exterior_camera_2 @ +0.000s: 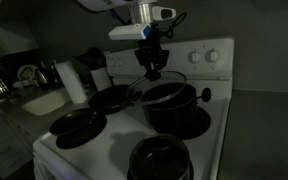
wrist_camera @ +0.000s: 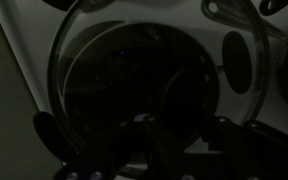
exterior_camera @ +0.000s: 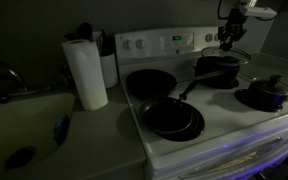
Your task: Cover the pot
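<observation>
The wide black pot stands on the back burner of the white stove, a short handle on each side; it also shows in an exterior view. My gripper hangs right above it, shut on a round glass lid, apparently by its top knob. The lid sits slightly tilted just over the pot's rim; I cannot tell if it touches. In the wrist view the clear lid fills the frame with the dark pot beneath, and my dark fingers are at the bottom.
Two flat black frying pans sit on the neighbouring burners. A small dark-blue saucepan with a knobbed top stands on the burner in front of the pot. A paper towel roll and a sink are beside the stove. The control panel is behind.
</observation>
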